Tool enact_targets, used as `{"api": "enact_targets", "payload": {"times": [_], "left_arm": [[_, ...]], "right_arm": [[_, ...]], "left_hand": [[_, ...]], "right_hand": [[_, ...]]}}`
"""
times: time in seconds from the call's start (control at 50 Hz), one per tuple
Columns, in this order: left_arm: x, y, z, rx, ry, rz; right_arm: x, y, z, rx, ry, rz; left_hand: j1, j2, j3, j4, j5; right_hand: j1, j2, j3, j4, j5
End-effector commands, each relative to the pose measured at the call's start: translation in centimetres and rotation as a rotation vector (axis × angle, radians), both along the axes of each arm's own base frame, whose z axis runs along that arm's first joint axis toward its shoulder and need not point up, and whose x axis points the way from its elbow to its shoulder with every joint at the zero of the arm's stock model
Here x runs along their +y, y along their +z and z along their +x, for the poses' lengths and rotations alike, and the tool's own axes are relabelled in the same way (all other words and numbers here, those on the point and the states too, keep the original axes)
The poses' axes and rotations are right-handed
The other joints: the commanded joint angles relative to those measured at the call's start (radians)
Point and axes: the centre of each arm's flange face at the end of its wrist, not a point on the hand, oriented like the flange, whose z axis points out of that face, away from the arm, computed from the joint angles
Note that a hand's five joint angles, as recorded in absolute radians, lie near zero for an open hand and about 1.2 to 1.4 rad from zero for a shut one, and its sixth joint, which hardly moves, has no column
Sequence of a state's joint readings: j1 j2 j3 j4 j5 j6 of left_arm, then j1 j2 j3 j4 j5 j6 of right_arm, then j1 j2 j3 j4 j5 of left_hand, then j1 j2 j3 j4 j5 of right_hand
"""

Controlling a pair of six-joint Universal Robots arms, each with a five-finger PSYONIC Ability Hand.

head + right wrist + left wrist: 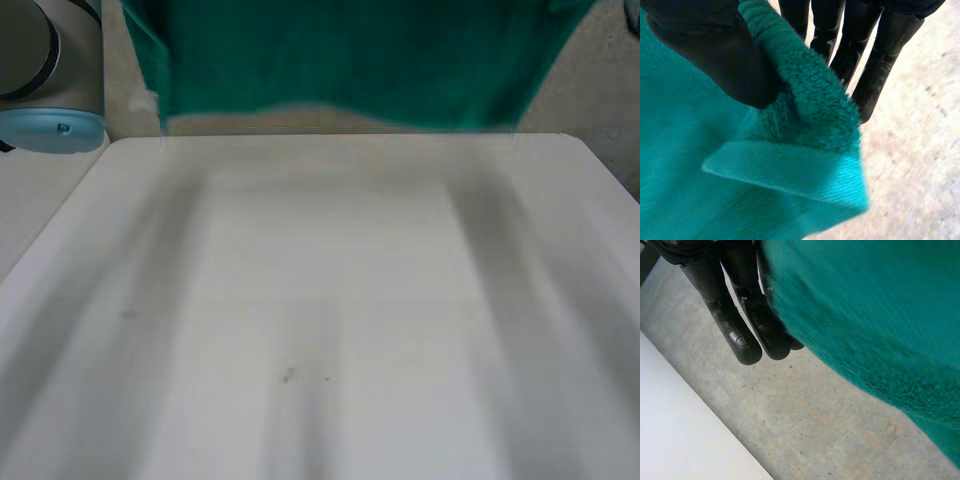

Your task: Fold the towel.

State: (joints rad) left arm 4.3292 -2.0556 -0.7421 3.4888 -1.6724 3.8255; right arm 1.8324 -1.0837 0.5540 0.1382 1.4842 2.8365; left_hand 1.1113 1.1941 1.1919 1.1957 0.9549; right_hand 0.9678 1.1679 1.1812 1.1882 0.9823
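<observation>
Teal terry-cloth towel (340, 60) hangs in the air beyond the white table's (330, 300) far edge: soft, light, limp. The right hand (705, 50) pinches a hemmed corner under its thumb. The left hand (725, 317) lies against the cloth; I cannot tell its grip. Grasp at corners.

Head view:
- towel (340, 60) hangs at 12 o'clock of table (320, 300), over far edge, spanning most of table's width
- left arm joint (50, 100) at 10 o'clock, off table's far corner, left of towel
- concrete wall (600, 90) behind table, at 1 to 2 o'clock, right of towel

Left wrist view:
- left hand (740, 315) against towel's edge
- concrete wall behind both
- white side wall on hand's far side from towel

Right wrist view:
- towel's folded-over edge between thumb of right hand (705, 50) in front and fingers (885, 60) behind
- concrete wall behind
</observation>
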Motion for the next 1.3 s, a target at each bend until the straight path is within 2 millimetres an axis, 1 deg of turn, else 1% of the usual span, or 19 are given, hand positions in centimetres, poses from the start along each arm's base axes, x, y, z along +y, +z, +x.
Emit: {"api": "enact_targets", "payload": {"times": [0.02, 0.14, 0.16, 0.26, 0.28, 0.3, 0.32, 0.38, 0.48, 0.58, 0.62, 0.68, 0.8, 0.9, 1.0, 1.04, 1.1, 1.16, 1.3], "left_arm": [[-0.4, -6.3, 1.3, 0.011, -0.034, 0.223], [-0.2, -12.5, 2.1, -0.018, -0.03, 0.407], [0.0, -14.7, 2.2, -0.039, -0.027, 0.467], [0.6, -20.6, 2.3, -0.097, -0.027, 0.622], [0.6, -20.6, 2.3, -0.097, -0.027, 0.622], [0.9, -22.9, 2.2, -0.125, -0.035, 0.681], [1.2, -25.0, 2.1, -0.152, -0.044, 0.737], [2.3, -28.0, 2.3, -0.2, -0.05, 0.832], [4.3, -29.3, 3.3, -0.268, -0.031, 0.92], [6.9, -27.3, 5.1, -0.332, 0.01, 0.955], [8.8, -26.7, 6.3, -0.388, 0.029, 1.005], [12.0, -26.4, 7.4, -0.528, 0.036, 1.089], [14.8, -26.7, 7.7, -0.662, 0.011, 1.16], [12.8, -26.9, 6.8, -0.638, 0.017, 1.076], [10.3, -27.4, 5.1, -0.62, 0.01, 0.981], [8.1, -27.1, 3.8, -0.595, 0.007, 0.891], [7.0, -27.2, 2.9, -0.589, 0.004, 0.845], [3.5, -27.4, 1.4, -0.56, 0.017, 0.75], [0.0, -29.4, -0.1, -0.554, 0.012, 0.722]], "right_arm": [[0.9, -4.3, 0.3, 0.051, 0.061, 0.14], [0.8, -9.6, 0.8, 0.104, 0.112, 0.298], [0.6, -12.2, 0.8, 0.123, 0.117, 0.371], [0.2, -19.2, 0.9, 0.18, 0.115, 0.561], [0.1, -21.8, 0.9, 0.204, 0.104, 0.625], [0.1, -23.9, 0.9, 0.229, 0.102, 0.675], [0.0, -24.9, 0.8, 0.24, 0.098, 0.698], [0.2, -27.4, 0.3, 0.284, 0.074, 0.782], [1.5, -27.8, -0.6, 0.32, 0.053, 0.893], [3.9, -25.2, -1.1, 0.356, 0.074, 0.953], [6.2, -23.8, -1.7, 0.464, 0.094, 0.976], [7.6, -23.7, -2.7, 0.597, 0.095, 0.994], [10.4, -24.6, -5.1, 0.876, 0.136, 1.067], [8.5, -24.2, -4.6, 0.783, 0.08, 0.993], [7.1, -25.5, -4.2, 0.702, 0.054, 0.99], [6.3, -26.8, -3.9, 0.668, 0.049, 0.993], [6.0, -27.2, -3.6, 0.66, 0.048, 0.978], [4.6, -27.2, -2.9, 0.622, 0.027, 0.89], [1.8, -27.6, -2.8, 0.552, -0.041, 0.829]], "left_hand": [[0.285, 0.202, 0.204, 0.201, 0.267], [0.285, 0.202, 0.204, 0.201, 0.267], [0.285, 0.202, 0.204, 0.201, 0.267], [0.285, 0.202, 0.204, 0.201, 0.267], [0.285, 0.202, 0.204, 0.201, 0.267], [0.285, 0.202, 0.204, 0.201, 0.267], [0.285, 0.202, 0.204, 0.201, 0.267], [0.285, 0.202, 0.204, 0.201, 0.267], [0.285, 0.202, 0.204, 0.201, 0.267], [0.285, 0.202, 0.204, 0.201, 0.267], [0.285, 0.202, 0.204, 0.201, 0.267], [0.285, 0.202, 0.204, 0.201, 0.267], [0.285, 0.202, 0.204, 0.201, 0.267], [0.285, 0.202, 0.204, 0.201, 0.267], [0.285, 0.202, 0.204, 0.201, 0.267], [0.285, 0.202, 0.204, 0.201, 0.267], [0.285, 0.202, 0.204, 0.201, 0.267], [0.285, 0.202, 0.204, 0.201, 0.267], [0.285, 0.202, 0.204, 0.201, 0.267]], "right_hand": [[0.428, 0.228, 0.215, 0.208, 0.239], [0.428, 0.228, 0.215, 0.208, 0.239], [0.428, 0.228, 0.215, 0.208, 0.239], [0.428, 0.228, 0.215, 0.208, 0.239], [0.428, 0.228, 0.215, 0.208, 0.239], [0.428, 0.228, 0.215, 0.208, 0.239], [0.428, 0.228, 0.215, 0.208, 0.239], [0.428, 0.228, 0.215, 0.208, 0.239], [0.428, 0.228, 0.215, 0.208, 0.239], [0.428, 0.228, 0.215, 0.208, 0.239], [0.428, 0.228, 0.215, 0.208, 0.239], [0.428, 0.228, 0.215, 0.208, 0.239], [0.428, 0.228, 0.215, 0.208, 0.239], [0.428, 0.228, 0.215, 0.208, 0.239], [0.428, 0.228, 0.215, 0.208, 0.239], [0.428, 0.228, 0.215, 0.208, 0.239], [0.428, 0.228, 0.215, 0.208, 0.239], [0.428, 0.228, 0.215, 0.208, 0.239], [0.428, 0.228, 0.215, 0.208, 0.239]]}}
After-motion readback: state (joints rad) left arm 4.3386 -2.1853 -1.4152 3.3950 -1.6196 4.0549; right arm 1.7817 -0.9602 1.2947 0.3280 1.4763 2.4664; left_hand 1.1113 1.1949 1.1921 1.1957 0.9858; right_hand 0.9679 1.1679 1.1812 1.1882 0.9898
